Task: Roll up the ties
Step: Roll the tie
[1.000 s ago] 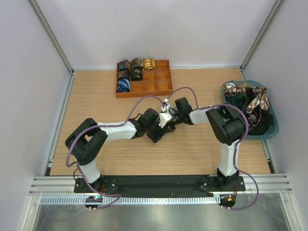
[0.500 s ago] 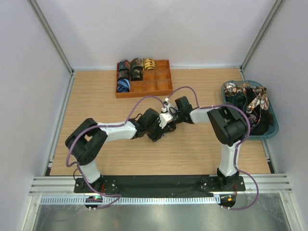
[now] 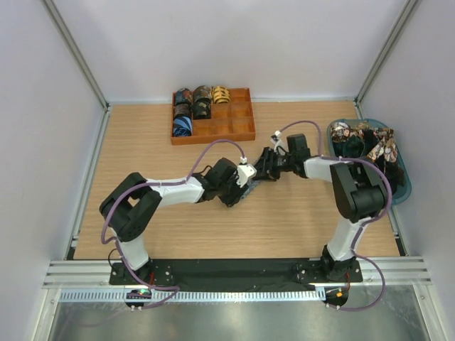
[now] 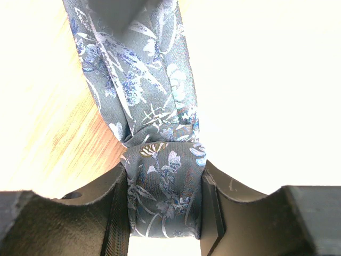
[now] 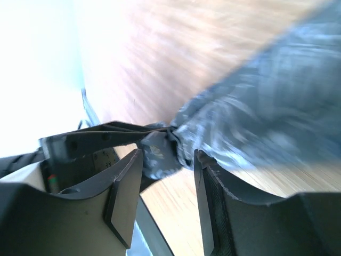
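Grey-blue floral fabric necktie [image 4: 160, 133]: unrolled, mid-bench, held by the left arm only. Left pincer [image 4: 164, 184] clamps one bunched part, right pincer [image 5: 168, 154] is part open. Six rolled ties [image 3: 193, 106] sit in the brown wooden tray [image 3: 238, 126] at the far edge. Loose ties [image 3: 370, 142] remain in the teal basket [image 3: 407, 186] at the right edge.

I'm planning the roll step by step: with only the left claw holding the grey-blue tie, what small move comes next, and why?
Probably ease the right claw slightly away from the left claw. Only the left is shut on the grey-blue tie, and the fabric bunches and creases at the left claw's pinch; the right is part open and free to move.
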{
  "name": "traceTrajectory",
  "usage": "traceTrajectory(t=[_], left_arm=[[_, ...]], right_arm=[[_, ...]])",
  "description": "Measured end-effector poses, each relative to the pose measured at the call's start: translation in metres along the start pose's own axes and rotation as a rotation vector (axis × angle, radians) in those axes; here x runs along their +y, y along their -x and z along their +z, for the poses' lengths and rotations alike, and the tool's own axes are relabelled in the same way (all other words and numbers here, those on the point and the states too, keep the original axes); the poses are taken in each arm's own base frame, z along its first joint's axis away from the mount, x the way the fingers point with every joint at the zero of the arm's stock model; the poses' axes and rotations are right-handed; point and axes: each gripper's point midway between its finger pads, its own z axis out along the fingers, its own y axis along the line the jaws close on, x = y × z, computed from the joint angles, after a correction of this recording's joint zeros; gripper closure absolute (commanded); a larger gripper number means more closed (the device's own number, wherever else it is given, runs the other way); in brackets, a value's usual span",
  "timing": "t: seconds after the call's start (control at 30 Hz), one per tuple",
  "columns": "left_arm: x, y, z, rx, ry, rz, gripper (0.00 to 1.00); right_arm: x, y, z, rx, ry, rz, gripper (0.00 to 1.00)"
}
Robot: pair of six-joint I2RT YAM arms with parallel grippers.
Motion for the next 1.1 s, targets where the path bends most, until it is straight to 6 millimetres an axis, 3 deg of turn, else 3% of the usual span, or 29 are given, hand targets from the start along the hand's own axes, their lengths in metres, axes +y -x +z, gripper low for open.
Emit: traceTrajectory(t=[0.2,0.33,0.57,0.7,0.97,1.1], left_arm=[[0.002,0.001,0.0,0.028,0.01,-0.009,0.71],[0.005,0.004,0.002,0.06,0.023,-0.032,0.68],[0.006,0.005,0.003,0.134,0.031,-0.072,0.67],[0.006,0.005,0.004,0.167,0.032,-0.086,0.67],[0.005,0.006,0.005,0.199,0.03,-0.101,0.68],[0.005,0.006,0.005,0.203,0.025,-0.105,0.68]], right_arm=[[-0.008,0.022,-0.053,-0.216,-0.137,-0.024,0.5],[0.014,0.005,-0.078,-0.338,-0.261,-0.166,0.48],[0.042,-0.047,-0.09,-0.421,-0.436,-0.428,0.52],[0.05,-0.082,-0.08,-0.403,-0.506,-0.616,0.5],[0.063,-0.156,-0.039,-0.271,-0.594,-1.071,0.41],[0.071,-0.17,-0.013,-0.215,-0.685,-1.252,0.38]])
